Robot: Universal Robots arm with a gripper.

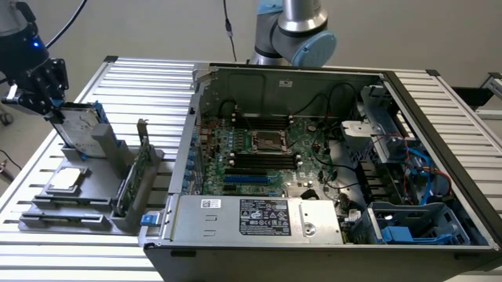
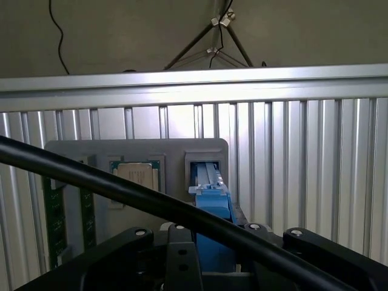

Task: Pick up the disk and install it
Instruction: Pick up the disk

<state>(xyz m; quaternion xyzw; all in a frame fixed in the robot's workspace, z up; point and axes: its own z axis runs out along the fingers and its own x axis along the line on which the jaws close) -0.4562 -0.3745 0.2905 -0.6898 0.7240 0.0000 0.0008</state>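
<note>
The disk, silver-grey with blue rails, stands upright at the far end of the grey fixture on the exterior view's left. Its lower edge is still at the fixture's slot. My black gripper is at the disk's upper corner, opening. In the wrist view the disk's blue rail runs from the slot up into my gripper.
The fixture also holds a square silver chip and a green circuit card on edge. The open computer case lies to the exterior view's right, with blue drive bays at its near corner. A black cable crosses the wrist view.
</note>
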